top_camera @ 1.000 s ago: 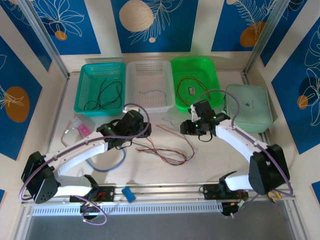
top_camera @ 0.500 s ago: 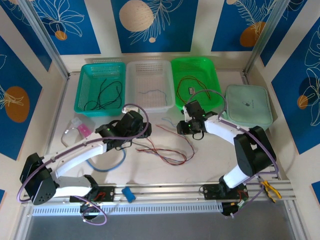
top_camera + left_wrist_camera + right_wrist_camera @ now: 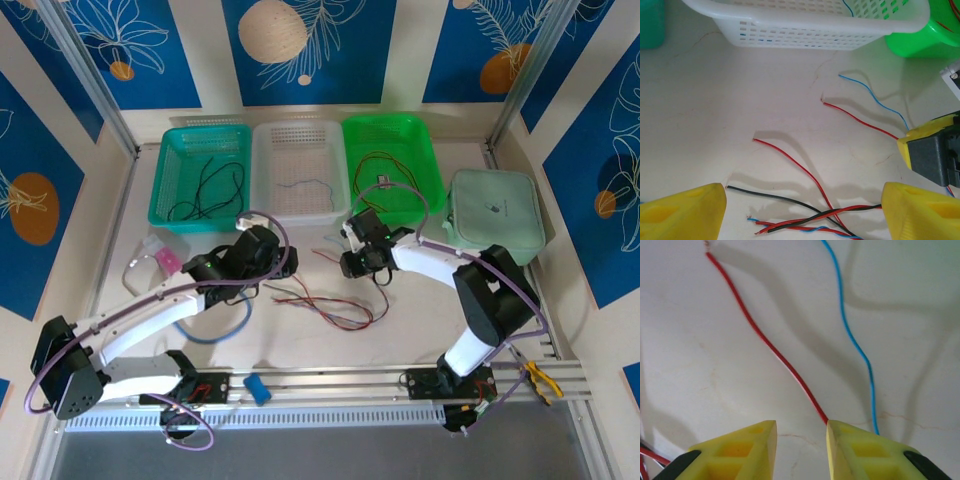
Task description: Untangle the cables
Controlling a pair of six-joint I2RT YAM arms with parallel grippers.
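The cables [image 3: 330, 300] lie on the table as a loose tangle of thin red, black and blue wires. In the left wrist view the twisted part [image 3: 815, 217] lies between the wide-apart yellow fingers of my left gripper [image 3: 803, 196], which is open and holds nothing. My left gripper [image 3: 285, 263] sits at the tangle's left end. My right gripper [image 3: 347, 264] hovers low over the free ends at the upper right. Its jaws [image 3: 801, 429] stand a little apart with bare table between them. A red wire [image 3: 765, 342] runs under the right finger's inner edge, and a blue wire [image 3: 856, 340] passes behind it.
Three baskets line the back: teal [image 3: 205, 130], white [image 3: 300, 127] and green [image 3: 385, 120], each with wires inside. A pale green pouch [image 3: 497, 215] lies at the right. A light-blue hose loop [image 3: 225, 322] lies under the left arm. The white basket [image 3: 805, 27] is close ahead of the left gripper.
My right gripper has swung left and down over the free red and blue wire ends, and its jaws have narrowed. The left gripper has barely shifted and stays open.
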